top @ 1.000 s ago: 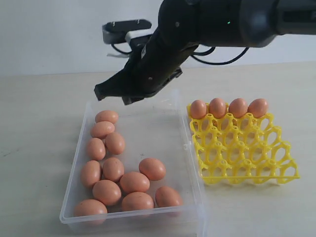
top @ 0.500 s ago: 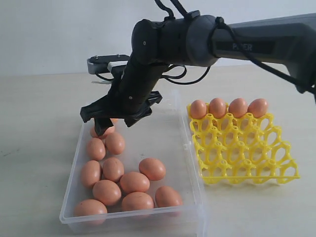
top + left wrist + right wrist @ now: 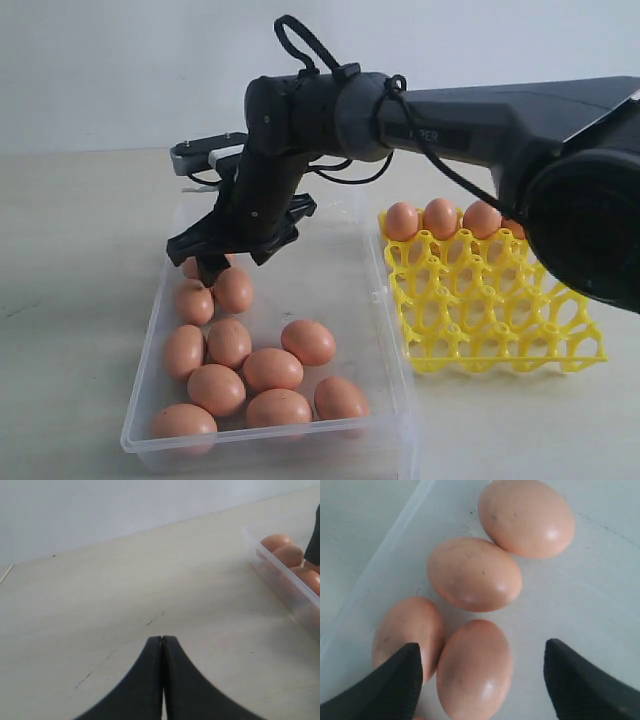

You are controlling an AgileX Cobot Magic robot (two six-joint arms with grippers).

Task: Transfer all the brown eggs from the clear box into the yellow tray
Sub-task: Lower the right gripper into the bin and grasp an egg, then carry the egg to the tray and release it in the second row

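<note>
Lining up a pick, the right gripper (image 3: 235, 262) hangs wide open and empty over one smooth orange-brown oval egg (image 3: 475, 672), far left in the shallow clear plastic box (image 3: 389, 330); it must lower, then close gently. To the right, the bright yellow lattice tray (image 3: 500, 300) holds four.

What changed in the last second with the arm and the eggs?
The right arm swung down and left into the clear box. Its fingers now hover open over the eggs at the far corner, holding nothing. The eggs in the box and the four in the yellow tray stayed put.
</note>
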